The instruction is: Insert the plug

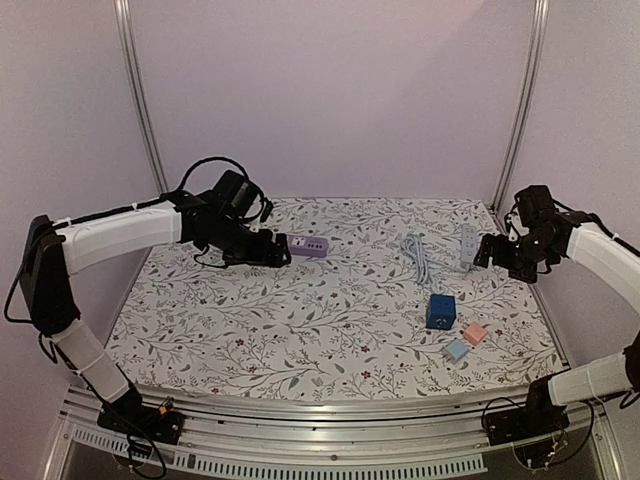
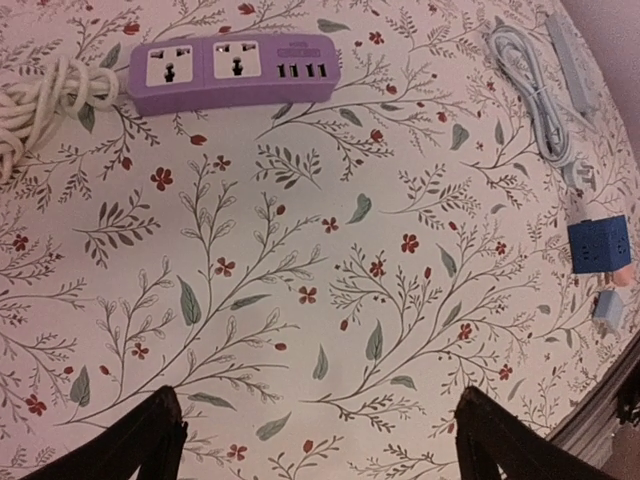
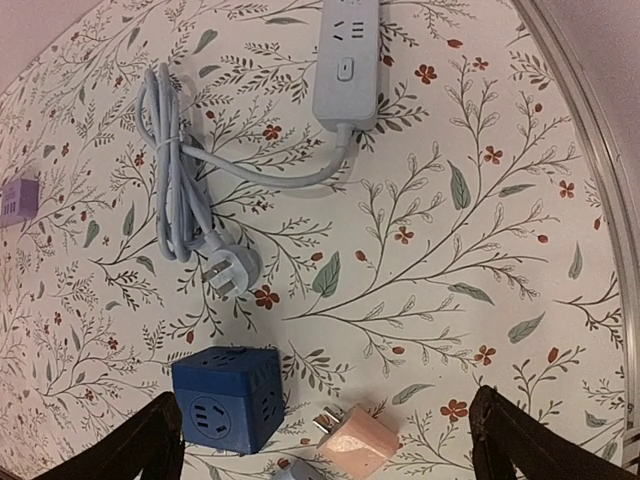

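A purple power strip (image 1: pixel 309 246) lies at the back middle of the table; in the left wrist view (image 2: pixel 232 72) it shows two sockets and USB ports. A blue cube socket (image 1: pixel 440 311) (image 3: pixel 228 398), a pink plug adapter (image 1: pixel 474 333) (image 3: pixel 358 442) and a light blue adapter (image 1: pixel 456 350) lie at the right. A grey-white power strip (image 1: pixel 468 245) (image 3: pixel 347 58) with coiled cord and plug (image 3: pixel 229 270) lies behind them. My left gripper (image 1: pixel 272 250) (image 2: pixel 318 435) is open and empty, just left of the purple strip. My right gripper (image 1: pixel 500 255) (image 3: pixel 325 445) is open and empty above the right side.
The floral tablecloth (image 1: pixel 330 320) covers the whole table. A white coiled cord (image 2: pixel 35 105) leads off the purple strip's left end. A metal rail (image 1: pixel 330 410) runs along the near edge, and frame posts (image 1: pixel 140 100) stand at the back corners.
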